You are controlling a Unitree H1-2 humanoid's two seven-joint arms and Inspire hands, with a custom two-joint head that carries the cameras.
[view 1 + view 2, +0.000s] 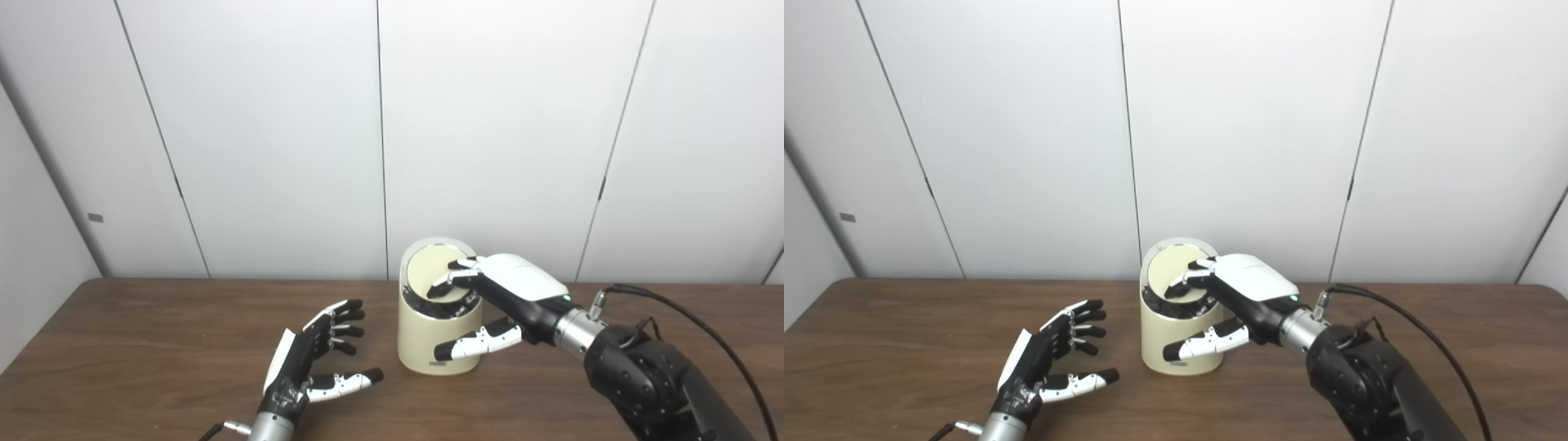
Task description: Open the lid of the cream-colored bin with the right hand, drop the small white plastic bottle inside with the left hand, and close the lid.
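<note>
The cream-colored bin (419, 340) stands upright on the table's middle, near the wall. Its round lid (429, 263) is shut, with a dark shiny rim showing along its front edge. My right hand (511, 285) reaches over the bin from the right. Its fingertips (442, 288) rest on the lid and its thumb (474, 345) lies apart in front of the bin's wall, holding nothing. My left hand (306, 358) is open and empty, palm turned right, just above the table to the left of the bin. No small white bottle is in view.
The brown wooden table (153, 343) runs across the whole view. White wall panels (275, 153) stand right behind it. A black cable (692, 318) loops off my right forearm over the table's right side.
</note>
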